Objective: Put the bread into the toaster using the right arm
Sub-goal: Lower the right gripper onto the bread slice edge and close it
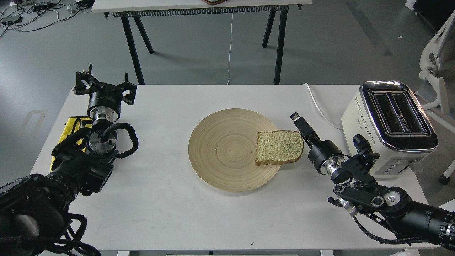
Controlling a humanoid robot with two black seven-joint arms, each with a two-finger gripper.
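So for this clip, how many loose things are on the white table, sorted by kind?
Bread: 1
Bamboo plate: 1
Toaster: 1
Yellow cloth: 1
Total: 4

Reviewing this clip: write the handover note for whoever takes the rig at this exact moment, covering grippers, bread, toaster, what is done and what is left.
Right gripper: at the right edge of the bread; whether its fingers are shut on the slice cannot be told.
Left gripper: open, empty, over the table's far left.
Bread: lies on the right rim of the bamboo plate, overhanging it.
Toaster: at the table's right end; no bread shows in its slots.
Done: right arm brought to the slice.
Left: grasp, lift, drop into a slot.
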